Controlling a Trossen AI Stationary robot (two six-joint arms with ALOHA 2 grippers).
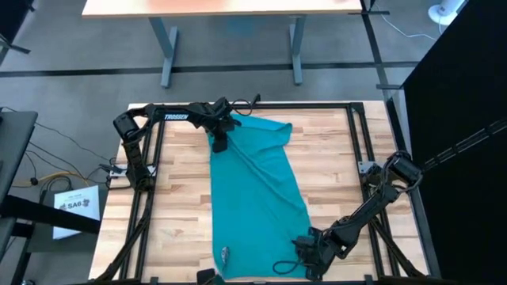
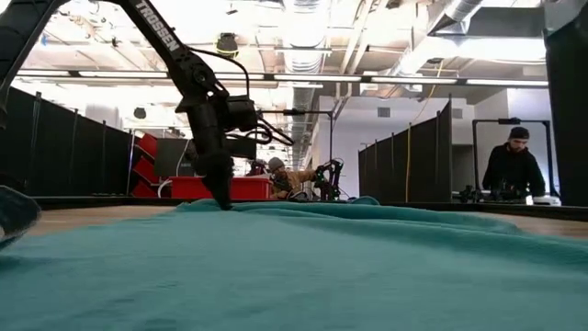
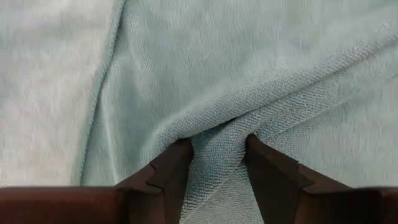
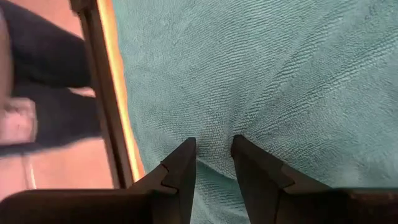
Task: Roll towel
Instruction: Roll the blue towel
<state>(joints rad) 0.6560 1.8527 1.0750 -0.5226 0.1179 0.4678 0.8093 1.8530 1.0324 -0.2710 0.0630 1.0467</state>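
The teal towel (image 1: 253, 198) lies spread lengthwise on the wooden table, from the far left down to the near edge. A diagonal crease runs through it between my two grippers. My left gripper (image 1: 219, 144) is part open at its far left corner, and shows in the low view (image 2: 223, 202) coming down onto the cloth's far end. My right gripper (image 1: 306, 241) is part open at the towel's near right corner. In the low view the towel (image 2: 294, 267) fills the foreground. My left gripper has a bunched ridge of cloth (image 3: 217, 146) between its two parted fingers, near the towel's far left corner. The fingers come steeply from above. Creases fan out from them, and the rest of the towel lies on the table. My right gripper has a small pucker of cloth (image 4: 214, 146) between its two parted fingers, near the towel's near right corner. The fingers slant down from above. The cloth around them lies flat on the table, with faint creases drawn toward the fingers.
Black frame rails (image 1: 150, 182) run along the table's sides, and one rail (image 4: 102, 93) passes close beside my right gripper. A small grey object (image 1: 225, 254) sits at the towel's near end. A desk (image 1: 230, 8) stands beyond the far edge. A person (image 2: 514, 170) stands far behind the table.
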